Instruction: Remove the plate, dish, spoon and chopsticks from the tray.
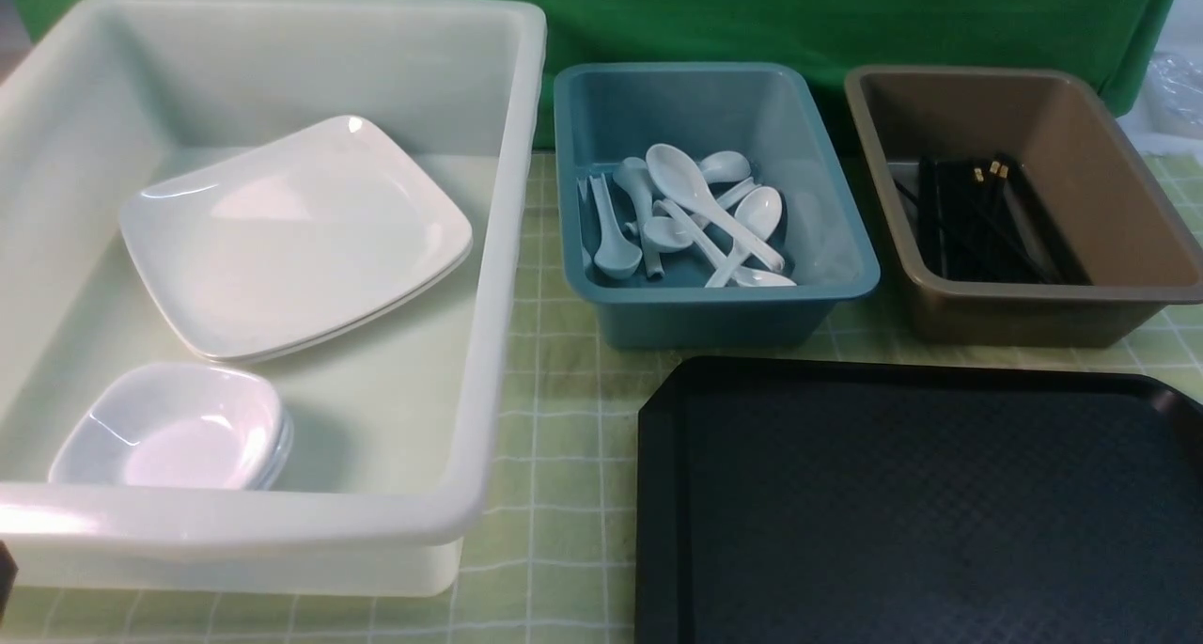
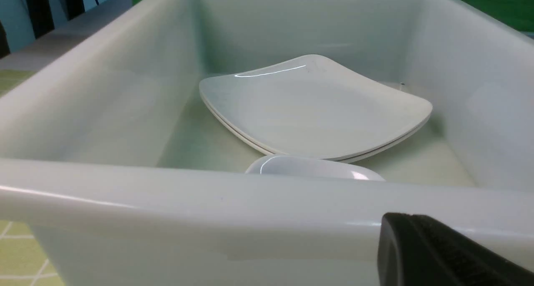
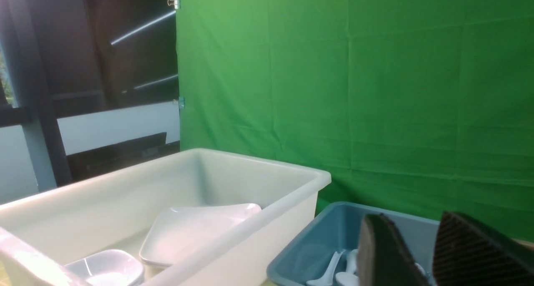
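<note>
My black tray [image 1: 921,512] lies nearest, bare. Left, the white tub [image 1: 489,343] holds small stacked dishes [image 1: 179,428], then the plates [image 1: 291,235]. Farther: spoons [image 1: 700,212] in the blue tub [image 1: 851,249], chopsticks [image 1: 977,221] in the brown tub [image 1: 1156,249]. Right gripper [image 3: 421,256] spread, empty; left gripper [image 2: 442,252] pressed together.

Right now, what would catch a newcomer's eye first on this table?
The big white tub on the left, holding stacked square plates and small dishes. Beside it, a blue tub of white spoons and a brown tub of black chopsticks. In front lies a bare black tray.
</note>
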You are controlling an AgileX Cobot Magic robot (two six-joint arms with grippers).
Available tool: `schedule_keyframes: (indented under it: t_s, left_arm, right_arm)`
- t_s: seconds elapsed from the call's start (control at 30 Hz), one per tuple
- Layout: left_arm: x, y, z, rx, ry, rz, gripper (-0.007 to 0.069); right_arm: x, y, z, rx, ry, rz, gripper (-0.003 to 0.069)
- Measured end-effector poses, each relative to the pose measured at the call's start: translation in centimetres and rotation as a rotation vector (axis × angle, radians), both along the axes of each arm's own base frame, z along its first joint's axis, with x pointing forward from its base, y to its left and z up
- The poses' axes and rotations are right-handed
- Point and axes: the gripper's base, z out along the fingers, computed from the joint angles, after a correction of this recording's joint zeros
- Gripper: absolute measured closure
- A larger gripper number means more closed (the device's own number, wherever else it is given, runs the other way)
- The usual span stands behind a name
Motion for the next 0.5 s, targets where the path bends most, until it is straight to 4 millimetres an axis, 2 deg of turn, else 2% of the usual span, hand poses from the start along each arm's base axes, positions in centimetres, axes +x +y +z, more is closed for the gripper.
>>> schedule_keyframes:
  t_s: [0.5]
  left_arm:
    - [0.00, 0.02, -0.01, 0.013, 0.002, 0.001, 0.0622]
  right_arm:
    - [0.00, 0.00, 0.00, 0.000, 0.000, 0.000, 0.0424]
